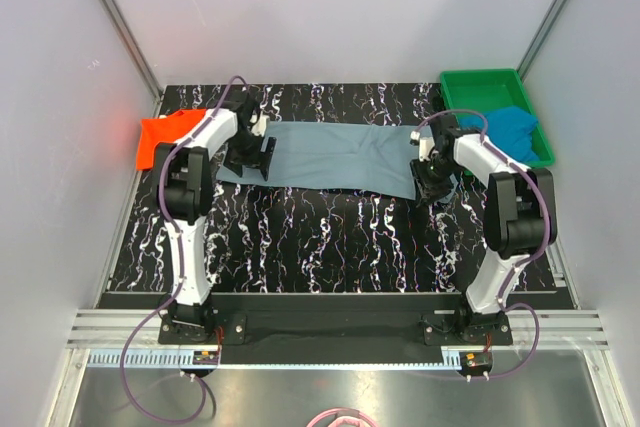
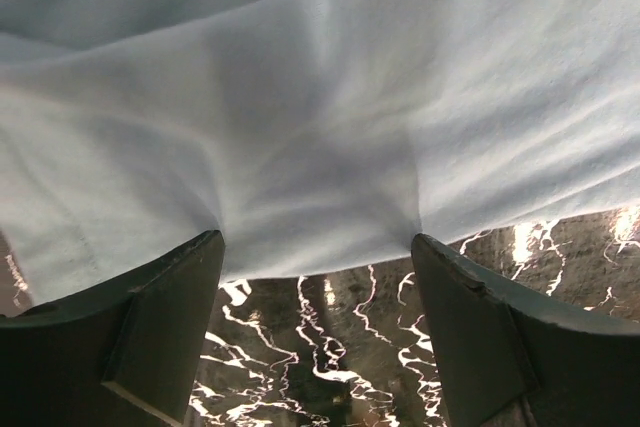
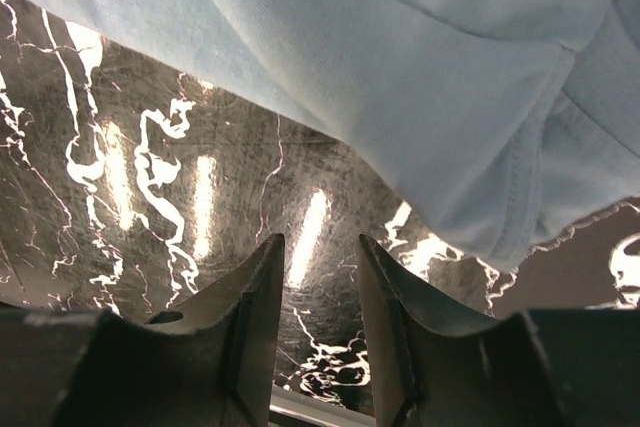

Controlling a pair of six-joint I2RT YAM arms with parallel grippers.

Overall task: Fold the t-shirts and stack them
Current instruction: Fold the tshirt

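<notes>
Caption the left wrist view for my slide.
Open left gripper at the near edge of the grey-blue t-shirt, spread on the black marbled table.

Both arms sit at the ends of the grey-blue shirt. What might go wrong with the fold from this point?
1. The left gripper is open, and only the very edge of the grey-blue shirt reaches between its fingers. Closing here may catch a sliver that slips out on lifting.
2. The right gripper has bare table between its fingers, short of where the cloth lies doubled. It may miss or pinch one layer, skewing the fold.
</notes>
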